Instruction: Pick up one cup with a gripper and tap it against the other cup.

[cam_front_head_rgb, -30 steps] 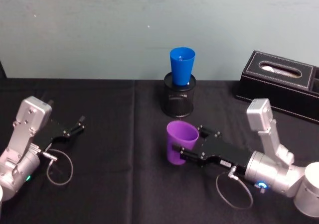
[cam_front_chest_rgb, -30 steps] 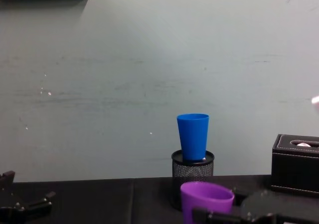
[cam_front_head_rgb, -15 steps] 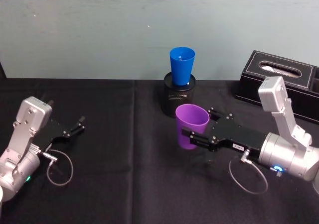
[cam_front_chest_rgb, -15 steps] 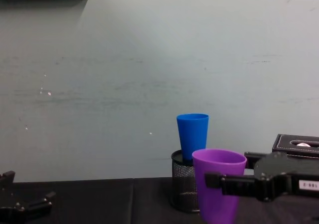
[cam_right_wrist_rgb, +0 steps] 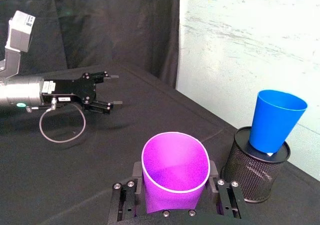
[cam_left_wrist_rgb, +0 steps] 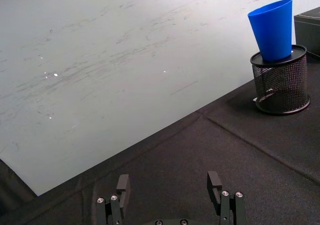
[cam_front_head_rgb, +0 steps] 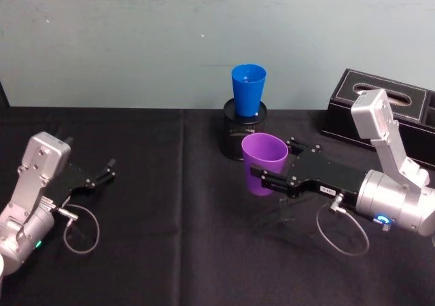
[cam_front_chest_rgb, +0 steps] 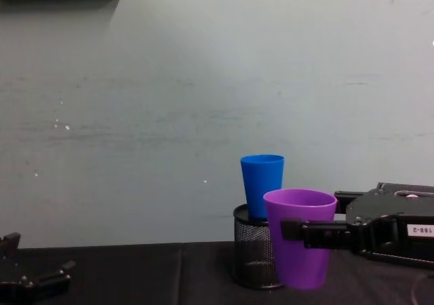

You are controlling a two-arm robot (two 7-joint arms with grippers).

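My right gripper (cam_front_head_rgb: 266, 173) is shut on the purple cup (cam_front_head_rgb: 264, 163) and holds it upright in the air, just in front of the blue cup (cam_front_head_rgb: 247, 91). In the chest view the purple cup (cam_front_chest_rgb: 300, 247) hangs level with the wire holder, a little below and right of the blue cup (cam_front_chest_rgb: 262, 185), apart from it. The right wrist view shows the purple cup (cam_right_wrist_rgb: 175, 177) between my fingers, with the blue cup (cam_right_wrist_rgb: 274, 121) farther off. My left gripper (cam_front_head_rgb: 103, 173) rests open at the left of the table, nothing between its fingers.
The blue cup stands on top of a black wire-mesh pen holder (cam_front_head_rgb: 245, 139) near the back wall. A black tissue box (cam_front_head_rgb: 384, 112) sits at the back right. A black cloth (cam_front_head_rgb: 170, 238) covers the table, with open room in the middle and left.
My right gripper has lifted the purple cup off the table and carried it back toward the blue cup. The left arm has not moved.
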